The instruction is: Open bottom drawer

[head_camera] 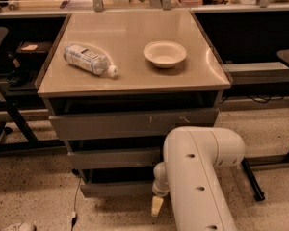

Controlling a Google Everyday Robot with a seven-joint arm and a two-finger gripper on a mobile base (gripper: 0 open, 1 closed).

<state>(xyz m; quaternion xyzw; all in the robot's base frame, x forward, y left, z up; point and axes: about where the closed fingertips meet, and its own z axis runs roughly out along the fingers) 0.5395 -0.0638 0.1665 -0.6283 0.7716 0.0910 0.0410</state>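
The bottom drawer [118,188] is the lowest, smallest grey front of the cabinet, near the floor. Above it are the mid-sized front [113,158] and the tallest front [135,123] with pale scratches. The bottom front sticks out slightly from the other two, with dark gaps between them. My white arm [197,177] reaches down at the cabinet's lower right. My gripper [156,206] hangs low at the right end of the bottom drawer front, just in front of it; only a pale finger tip shows below the wrist.
The cabinet top [130,61] carries a lying plastic water bottle [89,59] and a white bowl [164,53]. Black chair legs [12,119] stand left, another base [253,177] right. A cable [76,201] trails on the speckled floor.
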